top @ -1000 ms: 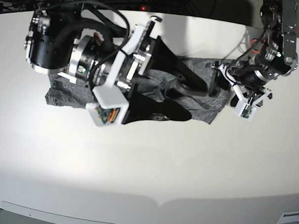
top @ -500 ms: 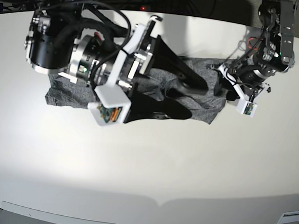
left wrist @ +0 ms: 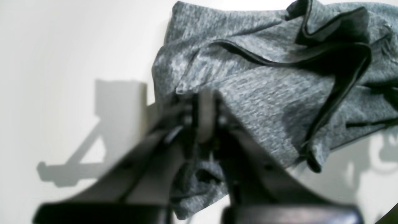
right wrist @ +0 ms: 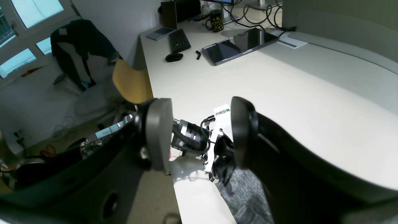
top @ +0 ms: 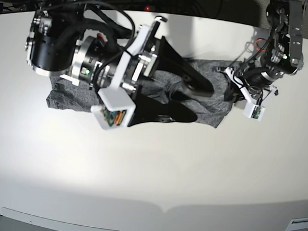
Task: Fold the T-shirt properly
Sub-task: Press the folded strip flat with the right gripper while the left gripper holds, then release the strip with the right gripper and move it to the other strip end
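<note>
The heather-grey T-shirt lies crumpled across the back of the white table, with dark hems showing in its folds. My left gripper is at the shirt's right edge. Its fingers are shut together and pinch a fold of the fabric. My right gripper hangs above the middle of the shirt. In the right wrist view its two grey pads stand wide apart around the right gripper's midpoint with nothing between them. A corner of the T-shirt shows below.
The white table runs forward to its front edge. Cables lie behind the left arm. In the right wrist view a neighbouring desk carries a keyboard, a tablet and a mug. A yellow chair stands beside it.
The left gripper's fingers have closed on the shirt's right edge, and that wrist has shifted slightly toward the shirt. The right arm has stayed where it was, still open.
</note>
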Controlling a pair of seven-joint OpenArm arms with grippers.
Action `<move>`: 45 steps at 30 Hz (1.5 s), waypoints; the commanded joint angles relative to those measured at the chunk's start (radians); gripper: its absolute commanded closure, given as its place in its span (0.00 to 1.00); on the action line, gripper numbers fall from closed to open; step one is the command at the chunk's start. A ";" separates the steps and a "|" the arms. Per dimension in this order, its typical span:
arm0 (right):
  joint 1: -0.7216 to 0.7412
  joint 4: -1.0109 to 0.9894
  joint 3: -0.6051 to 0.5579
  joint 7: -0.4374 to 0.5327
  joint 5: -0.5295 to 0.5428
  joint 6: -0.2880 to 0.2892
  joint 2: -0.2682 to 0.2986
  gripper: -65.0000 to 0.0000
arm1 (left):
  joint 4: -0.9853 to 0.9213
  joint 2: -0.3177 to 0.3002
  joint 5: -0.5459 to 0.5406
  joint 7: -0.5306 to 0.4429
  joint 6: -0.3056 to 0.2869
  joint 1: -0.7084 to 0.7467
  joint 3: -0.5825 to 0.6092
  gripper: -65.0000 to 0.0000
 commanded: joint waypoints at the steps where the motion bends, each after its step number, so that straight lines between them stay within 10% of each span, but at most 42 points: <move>1: 0.011 0.014 0.001 0.024 0.023 0.006 -0.003 0.53 | 0.018 -0.006 -0.020 -0.022 0.000 -0.010 -0.004 1.00; 17: 0.011 0.014 0.000 0.026 -0.059 0.006 -0.003 0.53 | 0.090 0.133 -0.488 0.203 -0.141 -0.009 -0.004 1.00; 31: 0.011 0.014 0.000 0.025 -0.059 0.006 -0.003 0.53 | 0.090 0.207 -0.360 0.315 -0.156 -0.007 0.290 1.00; 41: 0.011 0.014 0.000 0.019 -0.059 0.006 -0.003 0.53 | 0.090 0.207 -0.065 0.124 -0.154 -0.007 0.341 0.99; 45: 0.006 0.014 0.001 0.002 -0.060 0.006 -0.003 0.53 | 0.090 0.207 -0.066 0.092 -0.154 -0.007 0.341 0.81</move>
